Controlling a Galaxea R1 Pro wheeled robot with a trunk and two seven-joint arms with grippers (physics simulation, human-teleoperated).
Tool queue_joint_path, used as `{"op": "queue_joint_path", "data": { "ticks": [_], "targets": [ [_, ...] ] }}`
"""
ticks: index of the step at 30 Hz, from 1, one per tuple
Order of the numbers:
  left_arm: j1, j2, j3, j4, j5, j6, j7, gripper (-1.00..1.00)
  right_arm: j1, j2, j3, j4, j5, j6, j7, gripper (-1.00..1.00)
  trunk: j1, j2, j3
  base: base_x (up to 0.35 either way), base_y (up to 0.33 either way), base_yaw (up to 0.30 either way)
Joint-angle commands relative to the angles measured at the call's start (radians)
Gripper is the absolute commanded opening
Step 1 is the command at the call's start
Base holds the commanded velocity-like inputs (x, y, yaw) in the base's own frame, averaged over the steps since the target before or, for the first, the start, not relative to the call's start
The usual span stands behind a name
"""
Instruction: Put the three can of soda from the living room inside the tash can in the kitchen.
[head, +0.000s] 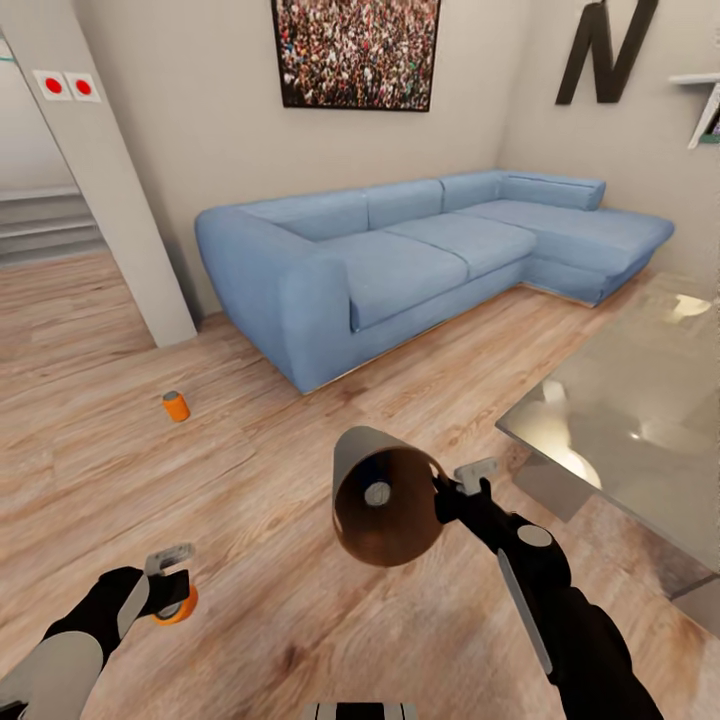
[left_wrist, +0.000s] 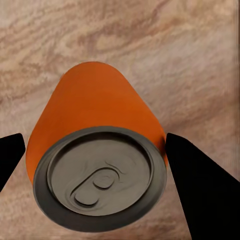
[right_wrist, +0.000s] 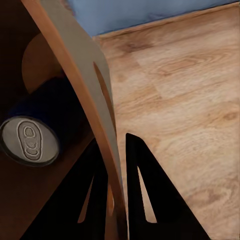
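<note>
Both arms reach forward, left claw (head: 170, 590) and right claw (head: 462, 487) apparently clamped.

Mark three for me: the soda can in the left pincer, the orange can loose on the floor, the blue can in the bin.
held orange can (left_wrist: 95, 115): left wrist view, on its orange side wall.
floor can (head: 176, 406): head view, on its orange body.
blue can (right_wrist: 30, 140): right wrist view, on its grey metal top.

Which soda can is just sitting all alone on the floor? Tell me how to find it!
Start at the big blue sofa and look to the wood floor off its rounded near arm, toward the grey pillar. A small orange can stands there upright, untouched, unlike the orange one in the left gripper.
</note>
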Motion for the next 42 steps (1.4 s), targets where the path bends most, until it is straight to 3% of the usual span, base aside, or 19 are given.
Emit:
{"op": "queue_joint_path", "data": {
  "ticks": [1, 7, 10, 21, 30, 38, 42],
  "targets": [
    [-0.001, 0.0, 0.0, -0.003, -0.001, 0.007, -0.001, -1.0, 0.0, 0.001, 0.0, -0.012, -0.015, 0.019, 0.006, -1.0, 0.0, 0.0, 0.004, 0.0, 0.0, 0.0],
    [-0.001, 0.0, 0.0, -0.064, 0.0, 0.07, -0.002, -1.0, -0.002, 0.002, 0.016, -0.039, -0.017, 0.155, 0.006, -1.0, -0.003, 0.002, 0.027, 0.0, 0.0, 0.0],
    [0.001, -0.001, 0.0, -0.143, 0.0, 0.127, -0.004, -1.0, -0.003, 0.002, 0.03, -0.044, -0.017, 0.215, 0.005, -1.0, -0.005, 0.002, 0.039, 0.0, 0.0, 0.0],
    [0.003, -0.015, -0.001, -0.255, 0.001, 0.188, -0.038, -1.0, -0.002, 0.001, 0.036, -0.037, -0.023, 0.252, 0.005, -1.0, -0.009, 0.005, 0.081, 0.0, 0.0, 0.0],
    [-0.003, -0.049, -0.078, -0.38, 0.001, 0.332, -0.065, -1.0, -0.002, -0.001, 0.03, -0.045, -0.028, 0.296, 0.012, -1.0, -0.014, 0.007, 0.116, 0.0, 0.0, 0.0],
    [-0.003, -0.09, -0.123, -0.5, 0.003, 0.461, -0.067, -1.0, -0.007, -0.005, 0.029, -0.048, -0.026, 0.323, 0.015, -1.0, -0.044, 0.063, 0.141, 0.0, 0.0, 0.0],
    [0.001, -0.1, -0.172, -0.554, 0.005, 0.499, -0.066, -1.0, -0.01, -0.01, 0.025, -0.048, -0.026, 0.335, 0.017, -1.0, -0.06, 0.091, 0.154, 0.0, 0.0, 0.0]
  ]
}}
